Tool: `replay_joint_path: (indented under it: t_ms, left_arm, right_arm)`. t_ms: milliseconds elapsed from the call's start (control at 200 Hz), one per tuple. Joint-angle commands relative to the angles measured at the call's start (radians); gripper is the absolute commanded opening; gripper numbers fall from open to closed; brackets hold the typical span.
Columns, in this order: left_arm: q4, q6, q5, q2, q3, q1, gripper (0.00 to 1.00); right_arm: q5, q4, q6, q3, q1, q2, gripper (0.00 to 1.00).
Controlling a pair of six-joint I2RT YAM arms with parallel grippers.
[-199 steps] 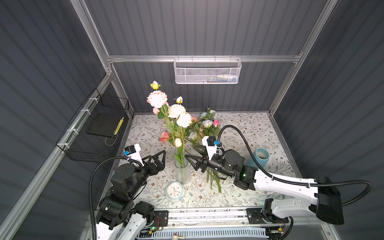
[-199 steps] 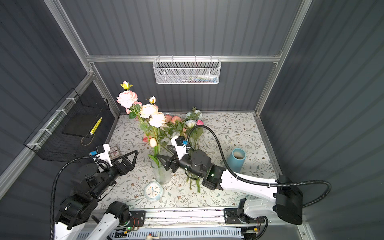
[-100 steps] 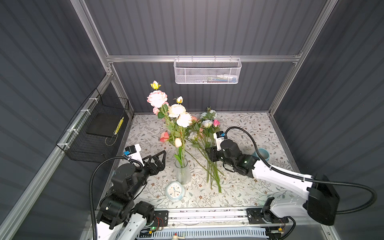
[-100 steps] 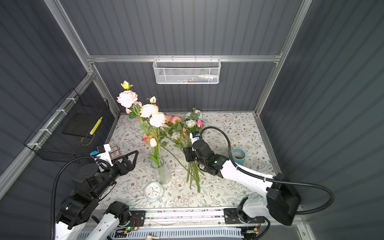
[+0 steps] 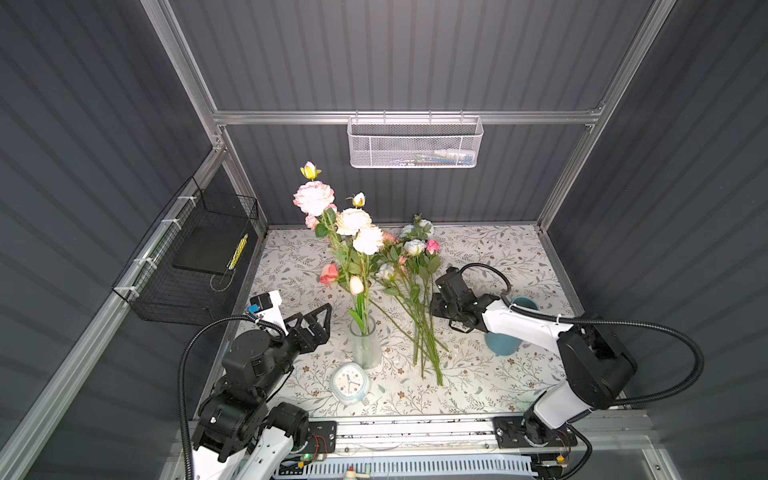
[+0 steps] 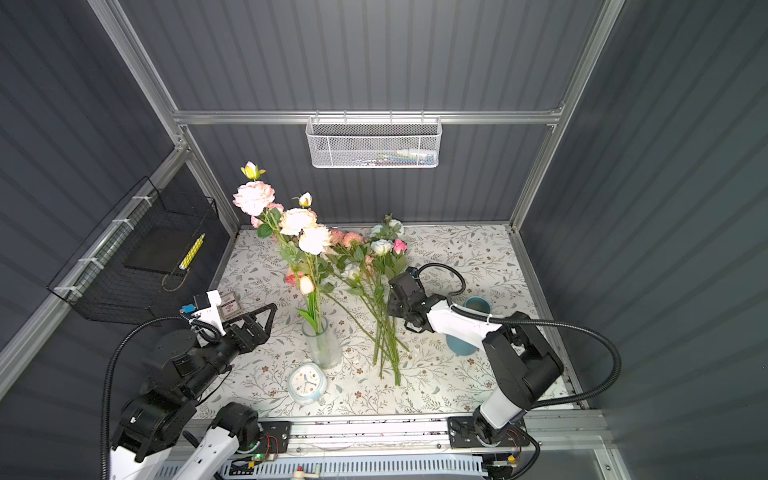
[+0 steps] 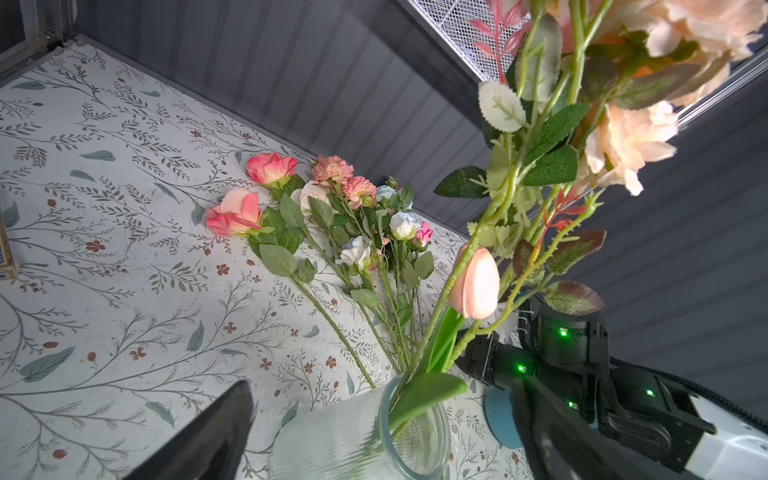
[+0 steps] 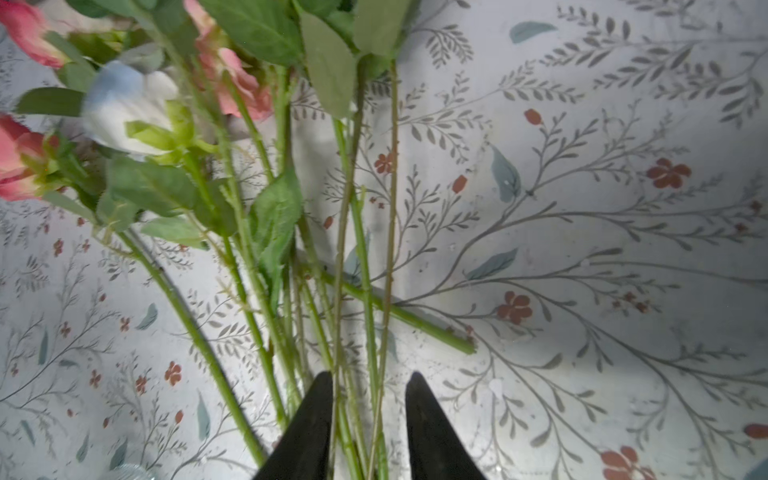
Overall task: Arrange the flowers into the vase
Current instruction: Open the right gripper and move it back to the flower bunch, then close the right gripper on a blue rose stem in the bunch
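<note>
Left fingers (image 7: pixel 216 436) hang spread wide and empty just beside the glass vase (image 5: pixel 365 345), whose mouth looks roomy with a few tall blooms standing in it. Next over, the loose flowers (image 5: pixel 419 316) lie fanned on the tabletop (image 5: pixel 498 257): light, springy, likely to snag by their leaves, best taken low on bare stem. Right fingers (image 8: pixel 311 424) straddle a few stems, set narrow, and I can't tell if they pinch; blue cup (image 5: pixel 503 345) sits close behind, with open room farther back.

Table (image 5: pixel 498 257) with flowers (image 5: pixel 419 328), vase (image 5: pixel 365 347), clock (image 5: pixel 350 382), cup (image 5: pixel 503 343)
</note>
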Motion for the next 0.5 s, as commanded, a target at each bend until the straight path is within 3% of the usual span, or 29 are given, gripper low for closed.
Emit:
replay_joint_path:
  t_ms: [0, 250, 495]
  left_arm:
    - [-0.007, 0.026, -0.002, -0.002, -0.011, 0.002, 1.0]
    - [-0.018, 0.029, -0.008, -0.008, -0.011, 0.002, 1.0]
    - [-0.012, 0.028, -0.008, -0.001, -0.016, 0.002, 1.0]
  right_arm:
    - [-0.044, 0.022, 0.041, 0.022, -0.022, 0.057, 0.33]
    - [-0.054, 0.071, 0.055, 0.04, -0.045, 0.139, 0.29]
    - [-0.067, 0.19, 0.056, -0.034, -0.046, 0.09, 0.34]
